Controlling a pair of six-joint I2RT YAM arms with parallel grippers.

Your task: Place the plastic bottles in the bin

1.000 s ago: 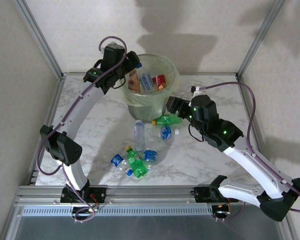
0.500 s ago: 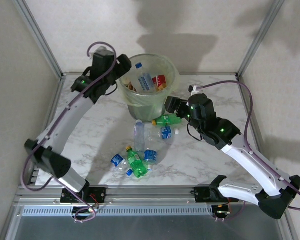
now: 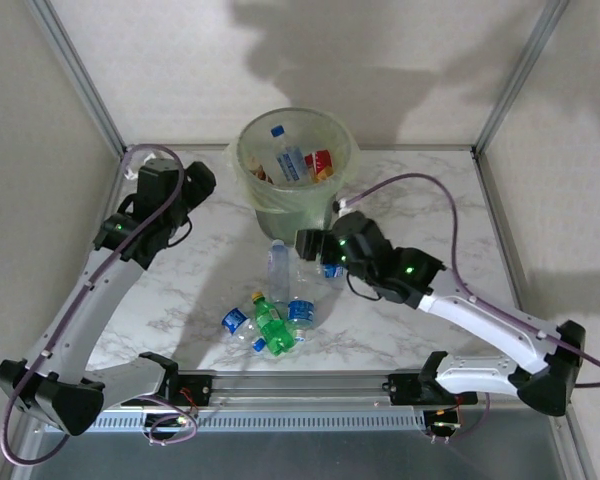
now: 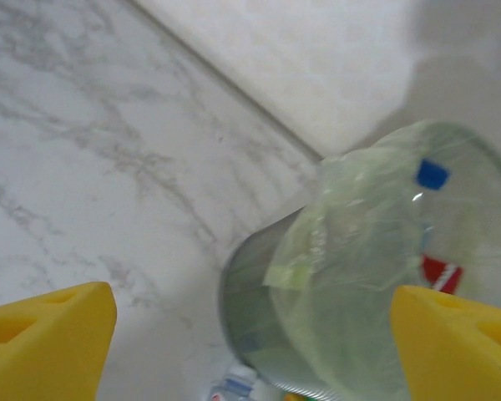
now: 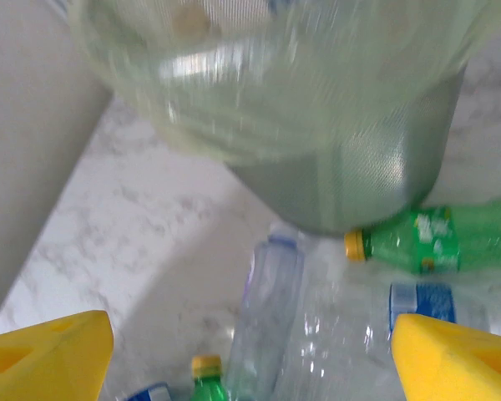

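Pale-green translucent round bin (image 3: 280, 205) at the tabletop's (image 3: 430, 200) far edge; left jaws and right jaws open.
Right wrist view shows one green yellow-capped plastic bottle (image 5: 426, 240) at its base, hidden overhead; one labelled plastic bottle (image 3: 290, 160) inside.

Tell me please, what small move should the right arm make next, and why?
Probably lower the right gripper onto the clear bottle lying just below it: its jaws stand open and empty, that bottle lies centred in the wrist view, and the bin stands close behind.
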